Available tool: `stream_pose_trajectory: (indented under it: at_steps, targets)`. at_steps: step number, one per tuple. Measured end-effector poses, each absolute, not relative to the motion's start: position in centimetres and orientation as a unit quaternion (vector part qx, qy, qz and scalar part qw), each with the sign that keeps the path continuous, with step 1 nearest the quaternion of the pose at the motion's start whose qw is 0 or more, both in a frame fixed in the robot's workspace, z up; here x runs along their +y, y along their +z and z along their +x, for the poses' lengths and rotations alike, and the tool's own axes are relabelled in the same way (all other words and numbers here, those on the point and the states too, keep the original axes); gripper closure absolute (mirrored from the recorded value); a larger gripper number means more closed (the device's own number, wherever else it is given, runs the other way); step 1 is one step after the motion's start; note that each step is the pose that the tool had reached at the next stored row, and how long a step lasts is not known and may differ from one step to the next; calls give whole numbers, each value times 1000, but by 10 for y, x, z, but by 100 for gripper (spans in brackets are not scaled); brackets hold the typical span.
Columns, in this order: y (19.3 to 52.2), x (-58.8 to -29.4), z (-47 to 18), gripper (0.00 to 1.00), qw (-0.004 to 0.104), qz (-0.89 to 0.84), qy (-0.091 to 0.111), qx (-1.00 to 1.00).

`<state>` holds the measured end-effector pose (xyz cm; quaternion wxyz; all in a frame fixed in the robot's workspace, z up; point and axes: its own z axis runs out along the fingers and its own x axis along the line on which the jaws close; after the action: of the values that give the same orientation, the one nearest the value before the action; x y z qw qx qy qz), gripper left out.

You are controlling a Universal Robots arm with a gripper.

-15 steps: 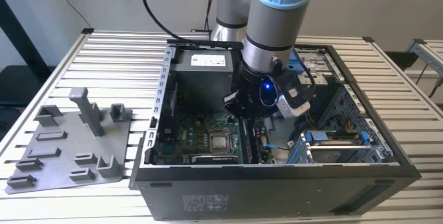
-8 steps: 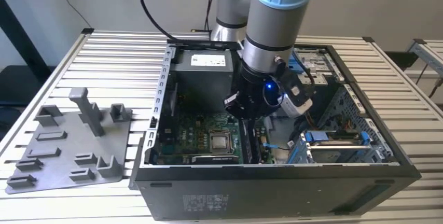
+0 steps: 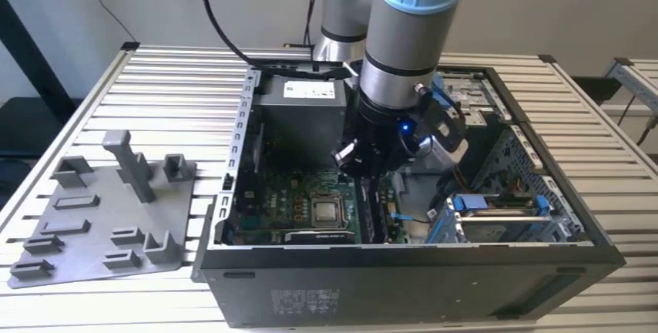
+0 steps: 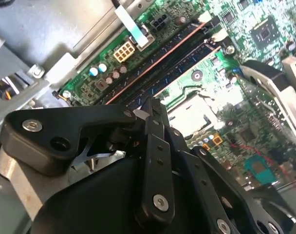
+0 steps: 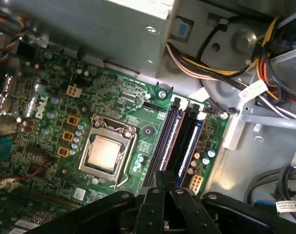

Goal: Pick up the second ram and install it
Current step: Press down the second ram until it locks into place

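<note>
Gripper lowered inside open computer case, above memory slots.

In the exterior view the gripper (image 3: 362, 165) is seen within the computer case (image 3: 411, 271) on the table (image 3: 165, 71), over the motherboard (image 3: 298, 202); its tips are visible below its own body. In the first wrist view the fingers (image 5: 162, 181) are drawn narrowly together just above the slots. The second ram (image 5: 170, 141) appears seated beside another stick (image 5: 189, 146); it is not gripped. The grey holder plate (image 3: 103, 217) lies outside the case.
</note>
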<state>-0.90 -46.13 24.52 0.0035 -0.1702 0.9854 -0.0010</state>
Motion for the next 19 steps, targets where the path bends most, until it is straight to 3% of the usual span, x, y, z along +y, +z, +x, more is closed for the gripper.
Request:
stream_pose_trajectory:
  at_steps: [19]
  targets:
    - [245, -461, -9, 89, 5, -337, -1, 941]
